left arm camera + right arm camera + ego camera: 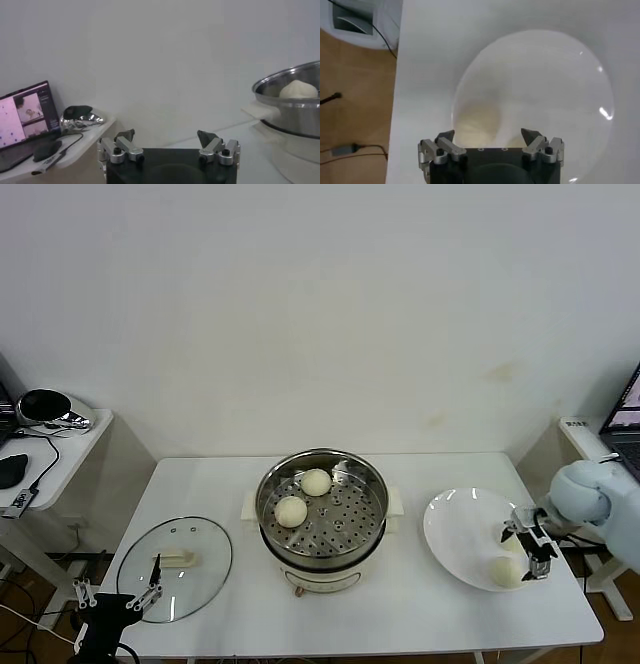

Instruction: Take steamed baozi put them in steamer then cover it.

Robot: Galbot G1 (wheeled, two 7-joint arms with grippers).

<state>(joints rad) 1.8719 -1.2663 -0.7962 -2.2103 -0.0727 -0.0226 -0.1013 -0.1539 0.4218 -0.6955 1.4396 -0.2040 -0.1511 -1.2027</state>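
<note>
- White rectangular desk (pixel 400 604), lower half of the head view: carries all the task's things.
- Round shiny stainless-steel steamer (pixel 322 514) on a cream-white base, at the centre of the desk; uncovered, its perforated tray visible. In the left wrist view its rim (pixel 295 97) shows at the right edge.
- Two smooth round cream-white baozi in the steamer, on the tray's left part: one toward the back (pixel 316 482), one nearer the front-left (pixel 291 511); they lie near each other, apart.
- Flat round white plate (pixel 455 529), right of the steamer, on the desk.
- Cream-white baozi on the plate (pixel 507 571), at its lower right part; a further pale bun seems to lie just behind the right pincer, mostly hidden.
- Right pincer (pixel 527 549), at the right of the frame over the plate: its black fingers are spread, and it sits just above the plate's bun; contact cannot be told. In the right wrist view the spread fingers (pixel 532 136) hang over the plate's white surface (pixel 545 85).
- Round clear glass cover (pixel 175 568) with metal rim and cream-white bar handle, lying flat on the desk at lower left, apart from the steamer.
- Left pincer (pixel 112 599), lower left corner, at the cover's near edge: fingers spread, holding nothing.
- White side table (pixel 60 454), left edge, carrying a shiny chrome object (pixel 45 408).
</note>
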